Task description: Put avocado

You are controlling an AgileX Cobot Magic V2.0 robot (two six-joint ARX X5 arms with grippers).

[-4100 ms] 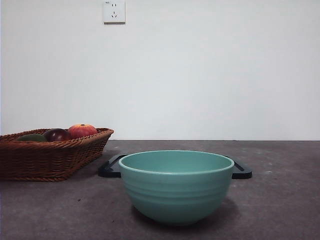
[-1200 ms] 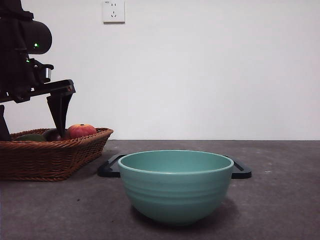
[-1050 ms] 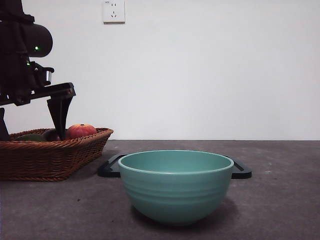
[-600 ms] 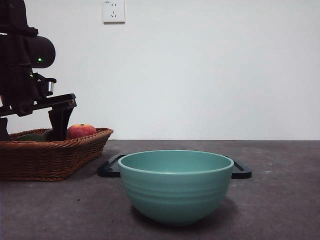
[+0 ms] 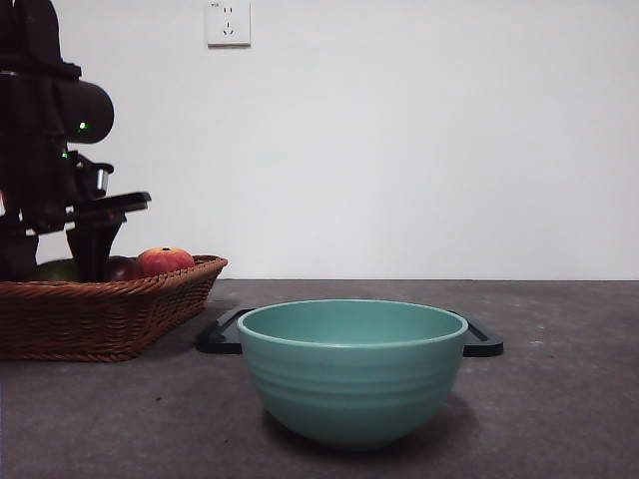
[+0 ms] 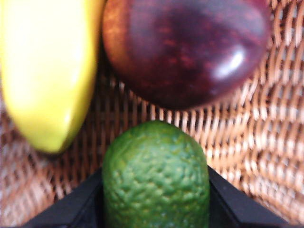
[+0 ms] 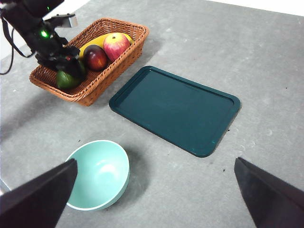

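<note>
Avocado (image 6: 156, 178) lies in wicker basket (image 6: 247, 142), beside maroon fruit (image 6: 185, 47) and banana (image 6: 45, 71), gripped by left gripper (image 6: 156, 199) jaws. Right gripper (image 7: 152, 199) held spread, high above table (image 7: 266, 61).

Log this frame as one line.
left gripper: closed on avocado in basket | right gripper: open, waiting | bowl: empty

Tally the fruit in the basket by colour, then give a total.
Green: 1, the avocado, between the left end effector's jaws
Yellow: 1, the banana
Dark maroon: 1, the round fruit
Orange-red: 1, the apple
Total: 4
</note>
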